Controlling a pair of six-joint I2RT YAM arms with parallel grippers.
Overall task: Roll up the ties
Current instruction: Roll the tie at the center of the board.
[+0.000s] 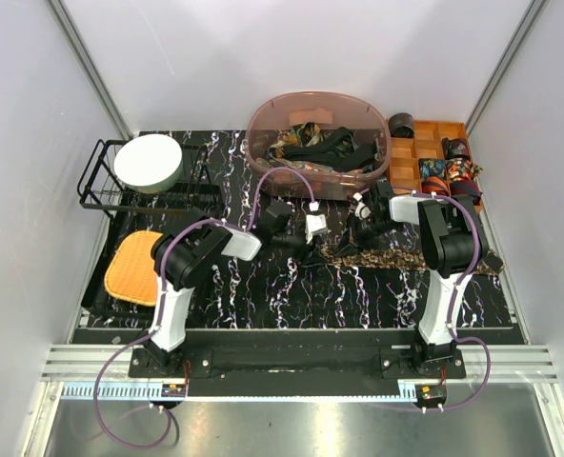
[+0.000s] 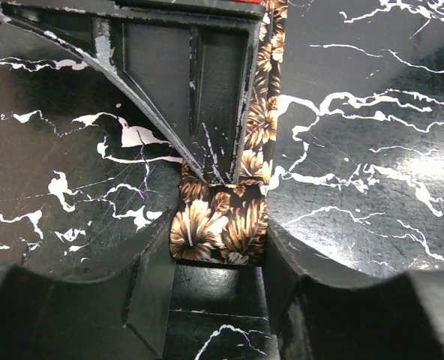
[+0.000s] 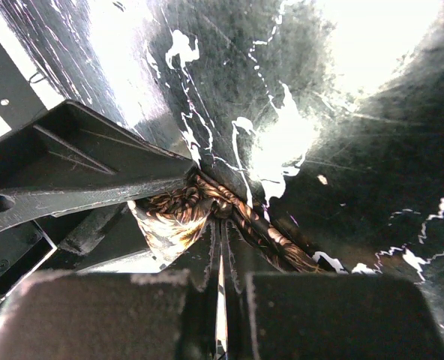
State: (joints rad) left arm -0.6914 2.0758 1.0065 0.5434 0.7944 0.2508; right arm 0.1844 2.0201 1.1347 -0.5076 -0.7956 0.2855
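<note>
Left end effector [image 2: 218, 261] astride floral tie [image 2: 216, 225] tip (right end effector [image 3: 220, 244] pinching).

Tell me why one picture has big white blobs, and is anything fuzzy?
Right wrist view: light bounces off the shiny table and makes white glare, and the near right fingers look fuzzy. Left wrist view: the light is even, the flowery tie is sharp, and only the close left fingers are soft. Top view: clear and evenly lit.

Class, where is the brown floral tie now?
Top view: the brown floral tie lies right of centre on the marbled table, just in front of the pink tub.
</note>
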